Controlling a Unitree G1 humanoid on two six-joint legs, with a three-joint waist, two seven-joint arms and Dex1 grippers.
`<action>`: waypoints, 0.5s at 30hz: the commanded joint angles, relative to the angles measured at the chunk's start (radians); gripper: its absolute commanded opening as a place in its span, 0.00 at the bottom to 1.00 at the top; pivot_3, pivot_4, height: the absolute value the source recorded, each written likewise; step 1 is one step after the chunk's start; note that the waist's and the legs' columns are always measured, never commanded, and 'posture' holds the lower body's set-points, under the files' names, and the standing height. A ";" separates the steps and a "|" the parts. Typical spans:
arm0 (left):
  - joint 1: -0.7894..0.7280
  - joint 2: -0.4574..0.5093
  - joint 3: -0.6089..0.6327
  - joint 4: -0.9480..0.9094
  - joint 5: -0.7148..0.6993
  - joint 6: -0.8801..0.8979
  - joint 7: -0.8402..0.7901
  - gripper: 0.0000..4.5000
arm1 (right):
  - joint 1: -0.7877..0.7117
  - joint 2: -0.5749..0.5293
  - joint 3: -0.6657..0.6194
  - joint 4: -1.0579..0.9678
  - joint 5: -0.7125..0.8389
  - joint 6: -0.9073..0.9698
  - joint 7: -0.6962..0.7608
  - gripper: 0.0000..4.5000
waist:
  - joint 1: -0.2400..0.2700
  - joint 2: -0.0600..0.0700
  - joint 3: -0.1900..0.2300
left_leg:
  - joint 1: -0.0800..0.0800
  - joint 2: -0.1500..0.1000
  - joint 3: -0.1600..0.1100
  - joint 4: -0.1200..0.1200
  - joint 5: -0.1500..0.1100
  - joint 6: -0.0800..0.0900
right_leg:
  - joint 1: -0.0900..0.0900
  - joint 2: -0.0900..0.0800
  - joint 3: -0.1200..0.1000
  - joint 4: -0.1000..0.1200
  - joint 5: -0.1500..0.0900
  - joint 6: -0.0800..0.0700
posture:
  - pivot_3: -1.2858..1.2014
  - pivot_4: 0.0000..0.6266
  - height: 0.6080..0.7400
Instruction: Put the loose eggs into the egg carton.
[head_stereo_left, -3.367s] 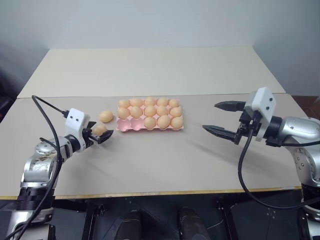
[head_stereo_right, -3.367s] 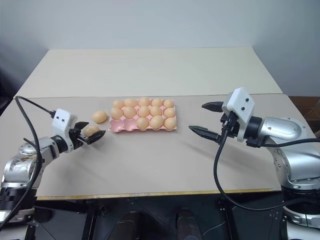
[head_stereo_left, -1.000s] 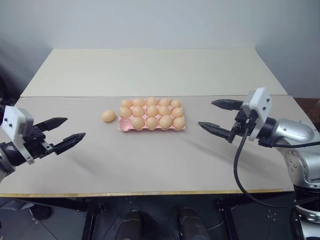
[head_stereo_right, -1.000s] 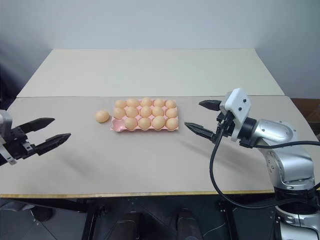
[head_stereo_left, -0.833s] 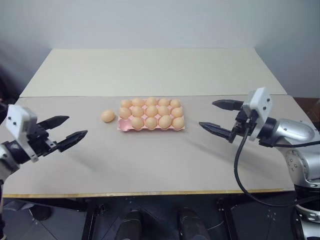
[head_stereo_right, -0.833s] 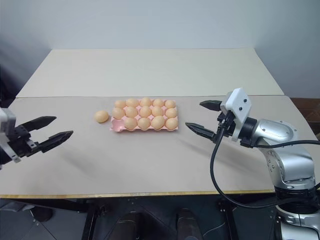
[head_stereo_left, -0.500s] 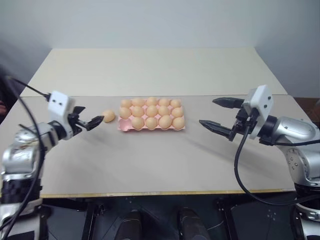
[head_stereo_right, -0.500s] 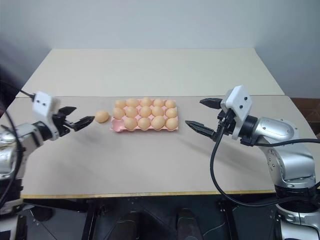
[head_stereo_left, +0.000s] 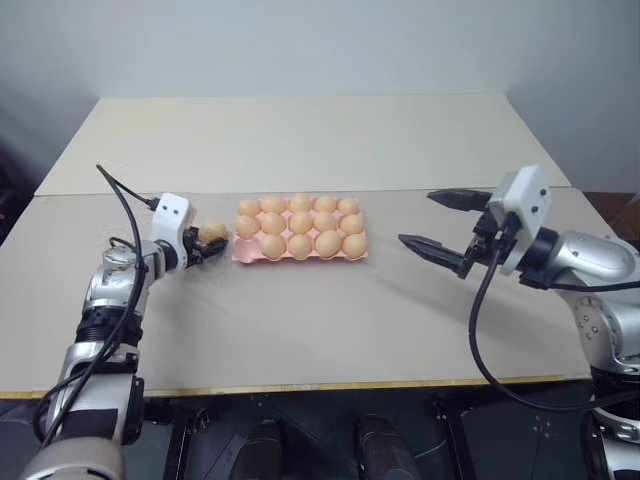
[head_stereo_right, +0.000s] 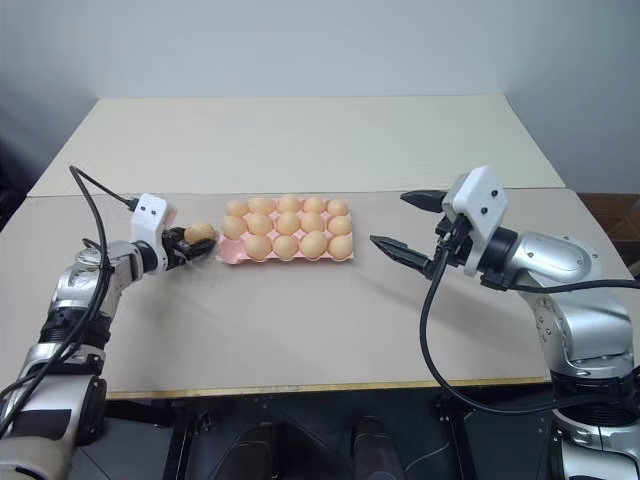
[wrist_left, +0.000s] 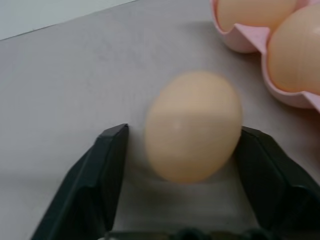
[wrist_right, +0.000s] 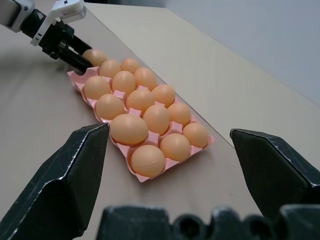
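Beige table (head_stereo_left: 300, 320) stretches in front of you, with a second table pushed against it at the far side and a pale wall behind. Your pink egg carton (head_stereo_left: 243, 256) sits near the middle of the table, slightly toward 11 o'clock, its long side running 9 to 3, and fourteen of its cups hold eggs; the near corner cup at the 9 o'clock end is empty. One loose egg (head_stereo_left: 212, 232) lies on the table just beside the carton's 9 o'clock end, not in any cup. Your left hand (head_stereo_left: 205, 249) is down at the table with its two black fingers on either side of that egg; in the wrist view one finger (wrist_left: 270, 175) touches the shell while the other stands a sliver off it, so the grip is not fully closed. Your right hand (head_stereo_left: 436, 222) hovers above the table at 3 o'clock of the carton, well apart from it, its fingers spread wide and holding nothing.
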 joint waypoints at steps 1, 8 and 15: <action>-0.017 0.008 0.020 0.010 0.005 -0.030 -0.016 0.44 | -0.007 -0.003 -0.037 -0.039 0.020 -0.007 -0.016 1.00 | 0.000 0.000 0.000 | 0.000 0.000 0.000 0.000 0.000 0.000 | 0.000 0.000 0.000 0.000 0.000 0.000 | 0.52 0.24 1.00; 0.027 0.060 0.065 -0.133 -0.027 -0.012 -0.063 0.33 | -0.012 0.004 -0.029 -0.035 0.015 -0.014 -0.023 1.00 | -0.002 0.000 0.000 | 0.000 0.000 0.000 0.000 0.000 0.000 | 0.000 0.000 0.000 0.000 0.000 0.000 | 0.52 0.24 1.00; 0.142 0.123 0.109 -0.511 -0.190 0.171 -0.200 0.33 | -0.003 0.009 -0.022 -0.037 0.011 -0.021 -0.023 1.00 | 0.000 0.000 0.000 | 0.000 0.001 0.000 0.000 0.000 0.000 | 0.000 0.000 0.000 0.000 0.000 0.000 | 0.52 0.24 1.00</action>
